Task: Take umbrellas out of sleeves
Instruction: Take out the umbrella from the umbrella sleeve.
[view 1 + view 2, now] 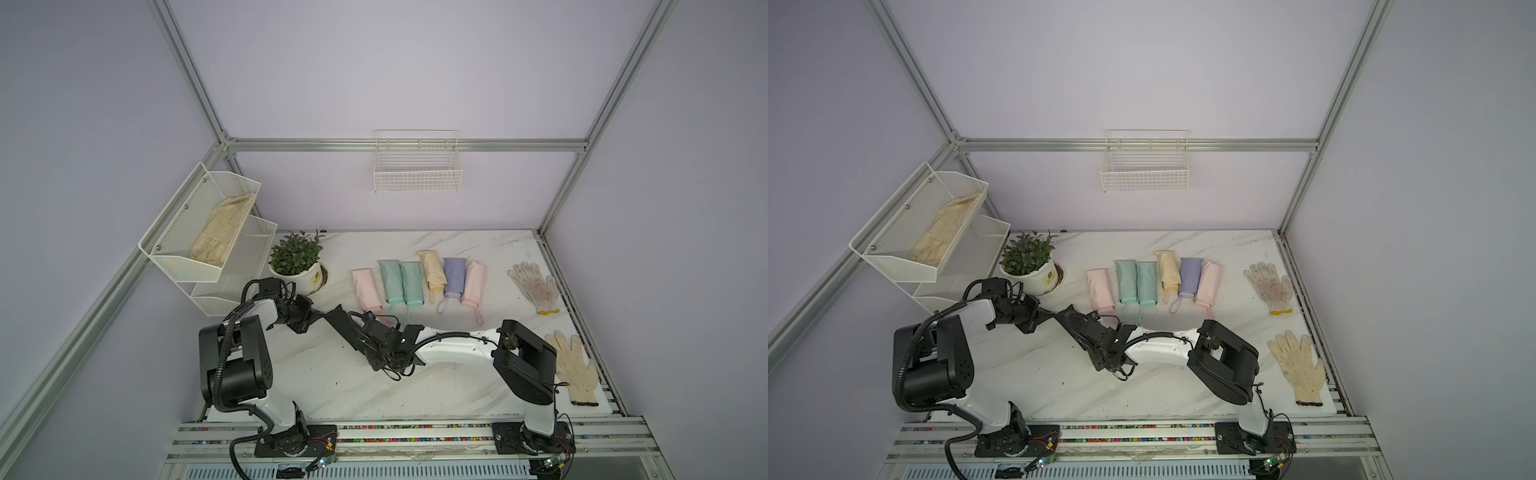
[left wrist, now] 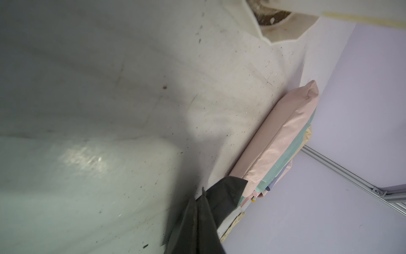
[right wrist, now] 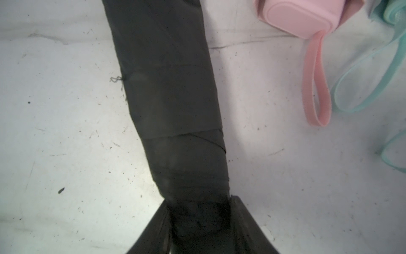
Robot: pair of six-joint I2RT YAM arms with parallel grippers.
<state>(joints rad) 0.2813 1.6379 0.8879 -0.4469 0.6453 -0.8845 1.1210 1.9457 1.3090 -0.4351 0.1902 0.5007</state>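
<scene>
A black sleeve (image 1: 337, 319) (image 3: 167, 77) stretches between my two grippers above the marble table. My left gripper (image 1: 319, 315) (image 2: 197, 211) is shut on the sleeve's closed end (image 2: 226, 191). The black umbrella (image 3: 189, 167) sticks partly out of the sleeve's mouth, its pleated canopy showing. My right gripper (image 1: 365, 330) (image 3: 200, 220) is part open around the umbrella's handle end, one finger on each side. Behind them lies a row of several pastel umbrellas in their sleeves: pink (image 1: 365, 289), mint (image 1: 390, 280), yellow (image 1: 432, 270), lavender (image 1: 454, 276).
A potted plant (image 1: 297, 266) stands just behind my left wrist. A white mesh shelf (image 1: 166, 249) holding beige gloves hangs at the left wall. A wire basket (image 1: 417, 166) hangs on the back wall. Two knit gloves (image 1: 536, 286) (image 1: 575, 365) lie at the table's right edge.
</scene>
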